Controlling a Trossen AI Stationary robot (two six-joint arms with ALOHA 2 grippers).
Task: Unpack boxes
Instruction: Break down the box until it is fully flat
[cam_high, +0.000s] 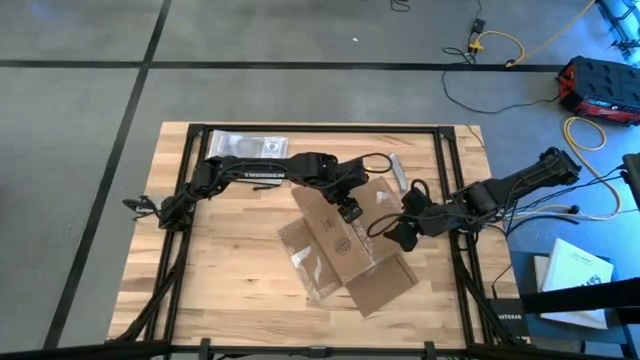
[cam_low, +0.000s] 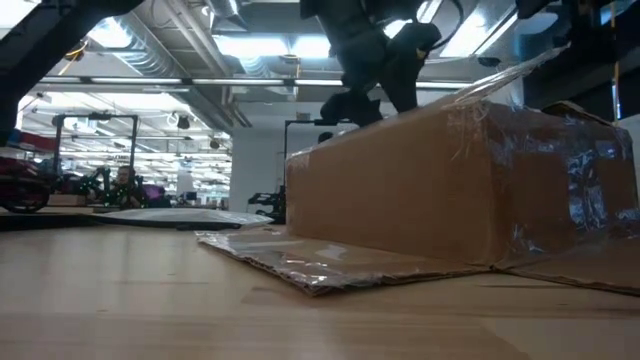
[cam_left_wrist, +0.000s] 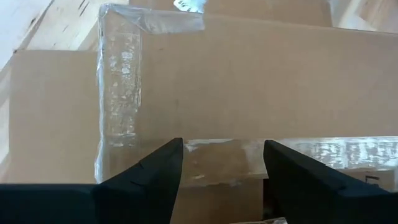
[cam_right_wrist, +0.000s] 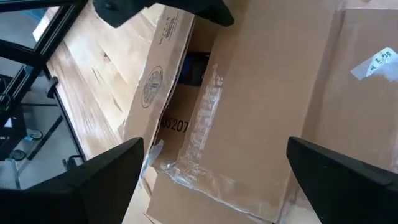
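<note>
Left gripper (cam_high: 349, 211) hangs just above the cardboard box (cam_high: 345, 245), fingers (cam_left_wrist: 155, 177) parted over a taped flap seam, nothing grasped. Right gripper (cam_high: 398, 232) sits beside the box's other side, spread wide, released. Box lies mid-bench (cam_high: 220, 270) between the two, flaps splayed, clear tape strips (cam_left_wrist: 118, 93) shining. Clear plastic bag (cam_high: 245, 144) rests right beside the left arm.

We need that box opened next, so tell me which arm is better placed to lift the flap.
Probably left. The left tool is directly over the cardboard box, its fingers apart astride a taped flap edge. The right tool hovers wide open beside the box's right side, farther from any flap edge.
</note>
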